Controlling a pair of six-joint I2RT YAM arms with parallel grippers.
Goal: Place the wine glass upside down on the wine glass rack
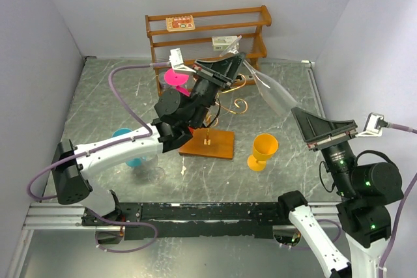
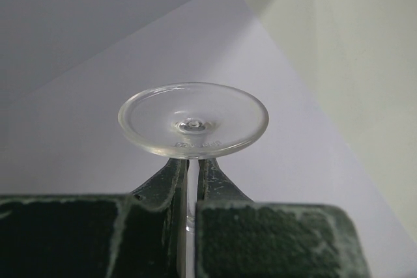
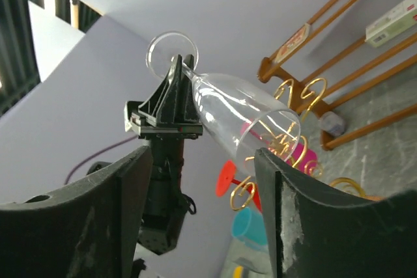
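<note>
Top camera looks down over table [image 1: 117, 102]; both wrist cameras face roughly sideways, close, sharing wine glass [image 3: 241, 112].

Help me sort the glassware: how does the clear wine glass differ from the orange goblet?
The clear wine glass is see-through; the orange goblet is opaque. The clear wine glass hangs tilted in the air, its stem pinched by the left gripper; the orange goblet stands upright on the table, untouched. Both are stemmed with a round foot.

Bright diffuse light; soft shadows on walls [image 2: 98, 30]; near jaws slightly blurred in wrist views.
</note>
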